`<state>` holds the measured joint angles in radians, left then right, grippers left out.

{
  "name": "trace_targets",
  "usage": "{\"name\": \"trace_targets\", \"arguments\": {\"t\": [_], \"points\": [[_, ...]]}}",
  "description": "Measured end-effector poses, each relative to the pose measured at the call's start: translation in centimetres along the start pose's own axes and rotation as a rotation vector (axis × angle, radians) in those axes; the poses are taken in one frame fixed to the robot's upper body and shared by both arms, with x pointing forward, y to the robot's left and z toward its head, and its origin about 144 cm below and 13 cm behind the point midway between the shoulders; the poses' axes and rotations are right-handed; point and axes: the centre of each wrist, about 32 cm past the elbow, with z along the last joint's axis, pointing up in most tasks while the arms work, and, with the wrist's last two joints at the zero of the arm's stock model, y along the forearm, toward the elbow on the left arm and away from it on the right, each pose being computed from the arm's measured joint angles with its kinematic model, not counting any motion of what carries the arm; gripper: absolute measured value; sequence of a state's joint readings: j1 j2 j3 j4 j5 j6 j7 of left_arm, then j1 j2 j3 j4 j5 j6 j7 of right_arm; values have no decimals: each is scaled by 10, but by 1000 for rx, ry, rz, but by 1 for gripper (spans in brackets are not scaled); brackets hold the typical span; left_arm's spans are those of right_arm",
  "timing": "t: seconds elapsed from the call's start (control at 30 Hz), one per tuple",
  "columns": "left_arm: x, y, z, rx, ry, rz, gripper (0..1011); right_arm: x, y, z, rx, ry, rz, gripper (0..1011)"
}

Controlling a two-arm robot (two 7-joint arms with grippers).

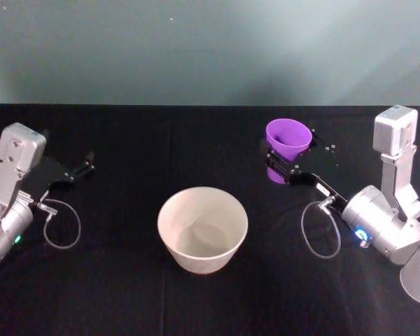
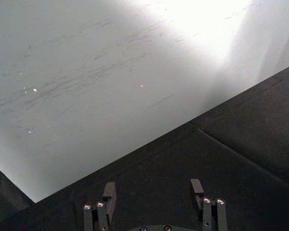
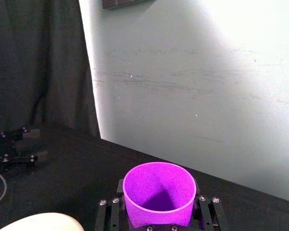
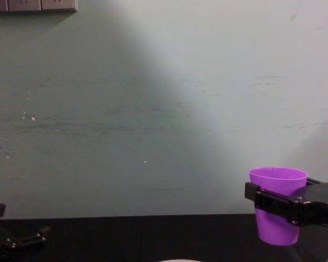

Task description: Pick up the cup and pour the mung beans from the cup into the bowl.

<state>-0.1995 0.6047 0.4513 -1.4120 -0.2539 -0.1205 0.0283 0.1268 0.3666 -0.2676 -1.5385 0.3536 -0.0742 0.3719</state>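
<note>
My right gripper [image 1: 281,165] is shut on the purple cup [image 1: 288,136], gripping its lower wall from both sides. The cup is held upright above the table's right rear, right of and beyond the white bowl [image 1: 169,210]. From the wrist view the cup [image 3: 158,191] sits between the gripper's fingers [image 3: 206,211], and the inner wall I can see is plain purple; the mung beans are out of view. From the side, the cup [image 4: 277,188] is level. What I see of the bowl's inside is bare. My left gripper [image 1: 85,166] rests open at the far left.
Black cloth covers the table [image 1: 126,140], and a pale green wall [image 1: 210,49] rises behind it. A loose cable loop [image 1: 61,227] hangs by the left arm and another [image 1: 318,231] by the right. The bowl's rim [image 3: 38,221] shows near the cup.
</note>
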Motion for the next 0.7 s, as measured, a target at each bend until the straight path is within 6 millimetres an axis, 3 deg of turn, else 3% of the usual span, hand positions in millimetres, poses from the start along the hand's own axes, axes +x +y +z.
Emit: {"name": "trace_targets", "arguments": {"t": [0.7], "points": [[0, 0, 0, 0, 0, 0, 1000, 0, 0, 0, 0, 0, 0, 739]]}}
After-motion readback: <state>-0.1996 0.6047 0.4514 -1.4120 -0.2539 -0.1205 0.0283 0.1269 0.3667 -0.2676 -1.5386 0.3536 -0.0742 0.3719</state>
